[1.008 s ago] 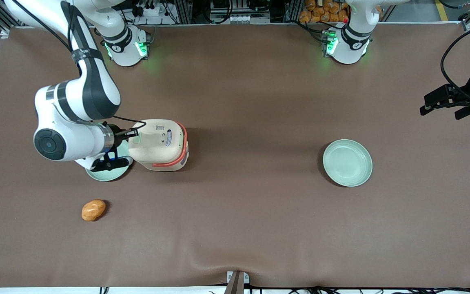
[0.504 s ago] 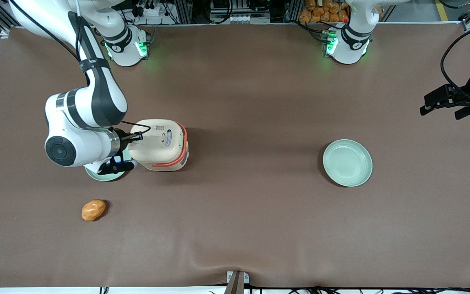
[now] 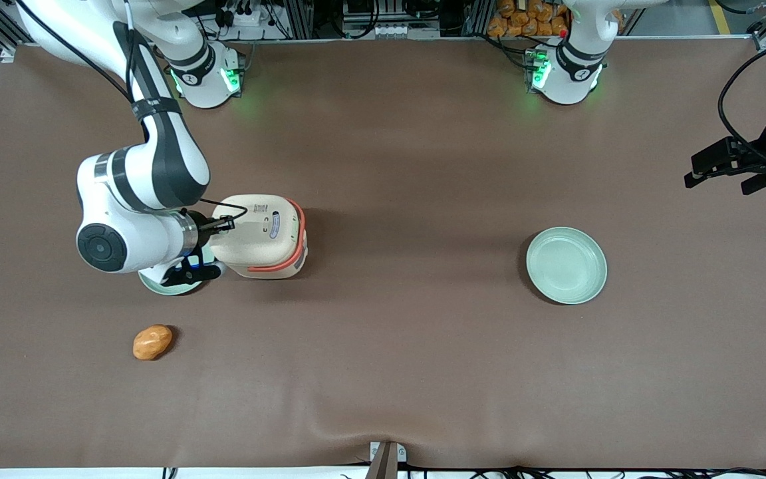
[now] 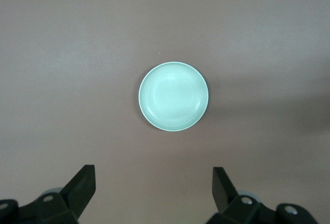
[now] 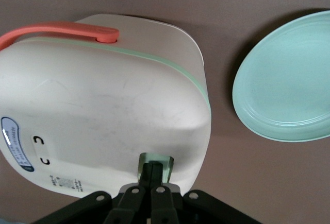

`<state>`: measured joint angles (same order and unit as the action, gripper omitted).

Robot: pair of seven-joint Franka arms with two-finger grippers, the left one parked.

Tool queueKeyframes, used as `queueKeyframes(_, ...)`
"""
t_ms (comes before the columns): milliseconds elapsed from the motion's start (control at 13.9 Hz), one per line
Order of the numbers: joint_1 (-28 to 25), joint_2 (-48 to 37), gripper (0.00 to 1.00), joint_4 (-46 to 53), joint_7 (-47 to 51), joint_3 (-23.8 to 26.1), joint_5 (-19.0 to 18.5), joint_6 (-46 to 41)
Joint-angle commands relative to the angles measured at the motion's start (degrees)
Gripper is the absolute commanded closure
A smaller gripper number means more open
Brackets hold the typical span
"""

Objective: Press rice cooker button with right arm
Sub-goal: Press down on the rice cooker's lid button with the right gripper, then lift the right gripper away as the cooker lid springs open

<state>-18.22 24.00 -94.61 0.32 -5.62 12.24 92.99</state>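
Note:
The cream rice cooker point(image 3: 260, 233) with its coral-orange band stands on the brown table, lid shut; it fills the right wrist view point(image 5: 98, 116). Its pale green button point(image 5: 168, 161) sits on the lid edge toward the working arm's end. My right gripper point(image 5: 155, 170) is shut, its two black fingertips point(image 5: 150, 171) together and resting on the button. In the front view the gripper point(image 3: 222, 225) reaches the cooker's lid edge from the white right arm point(image 3: 137, 206), and the button is hidden under it.
A pale green plate point(image 3: 173, 283) lies under the arm's wrist beside the cooker, also in the right wrist view point(image 5: 289, 85). An orange bread roll point(image 3: 152, 342) lies nearer the front camera. A second green plate point(image 3: 566, 265) lies toward the parked arm's end.
The right arm has moved down slightly at the cooker, bringing the shut gripper onto the button, which is now covered. The cooker has stayed in place.

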Motion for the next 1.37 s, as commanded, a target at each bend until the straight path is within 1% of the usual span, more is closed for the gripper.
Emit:
queueKeyframes(0,-0.32,1.58,1.00,-0.40,-0.50,-0.44,0.15,2.20)
queueKeyframes(216,-0.15,0.00,1.00,1.44,-0.06,-0.36,0.50,1.15)
queueKeyframes(504,0.38,-3.69,0.99,7.23,0.21,-0.44,0.50,-4.82)
queueKeyframes(576,0.47,-4.48,0.93,8.12,0.29,-0.44,0.50,-5.44)
queueKeyframes(648,0.47,-5.18,0.82,8.30,0.29,-0.44,0.50,-5.54)
queueKeyframes(720,0.56,-5.71,0.69,8.48,0.29,-0.44,0.50,-5.54)
queueKeyframes(792,0.56,-6.06,0.57,9.17,0.21,-0.44,0.50,-5.54)
queueKeyframes(936,1.08,-6.77,0.40,10.76,0.21,-0.44,0.50,-5.54)
queueKeyframes(1080,1.43,-8.17,0.20,11.64,0.21,-0.44,0.33,-5.01)
queueKeyframes(1152,1.78,-9.05,0.06,11.90,0.21,-0.36,0.33,-4.84)
queueKeyframes(1224,2.22,-10.19,0.00,11.99,-0.23,-0.35,0.24,-4.84)
queueKeyframes(1296,2.84,-11.42,0.00,12.08,-0.23,-0.35,-0.11,-4.84)
